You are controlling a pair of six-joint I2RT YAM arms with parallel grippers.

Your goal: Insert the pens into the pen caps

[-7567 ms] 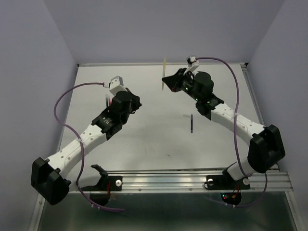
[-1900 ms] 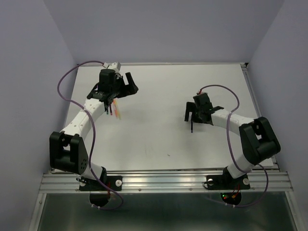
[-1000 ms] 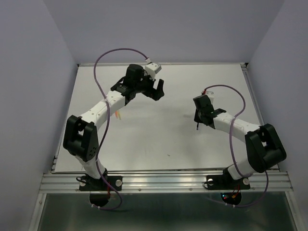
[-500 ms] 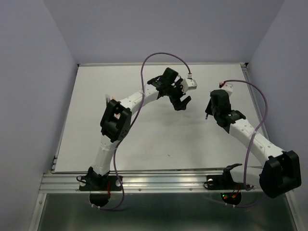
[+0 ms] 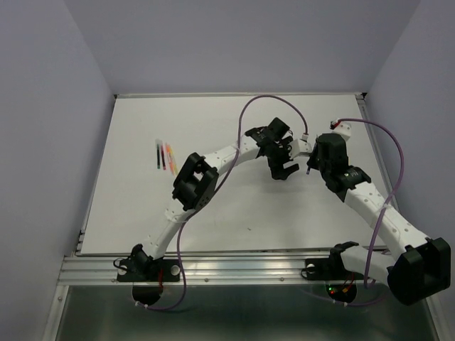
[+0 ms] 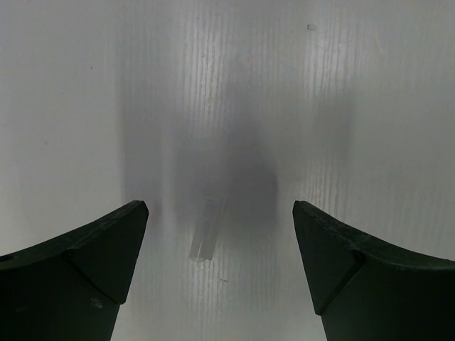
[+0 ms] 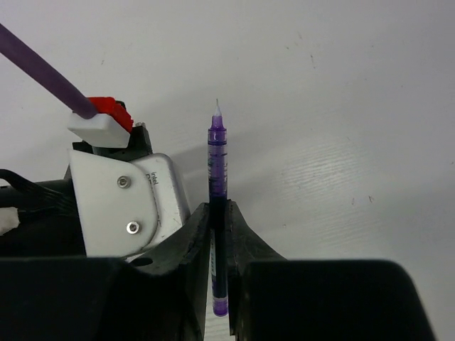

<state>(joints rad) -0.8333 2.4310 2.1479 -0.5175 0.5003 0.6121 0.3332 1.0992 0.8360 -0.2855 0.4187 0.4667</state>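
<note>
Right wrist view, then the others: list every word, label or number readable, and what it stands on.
"intel": on the white box, right wrist view; the line under it is too small to read.
Pen: dark marks on the barrel, too blurred to read.
Top and left wrist views: no text.

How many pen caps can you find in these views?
1: the cap lies on the table, between the jaws of the open left gripper. Others may be hidden or too faint to see.
</note>
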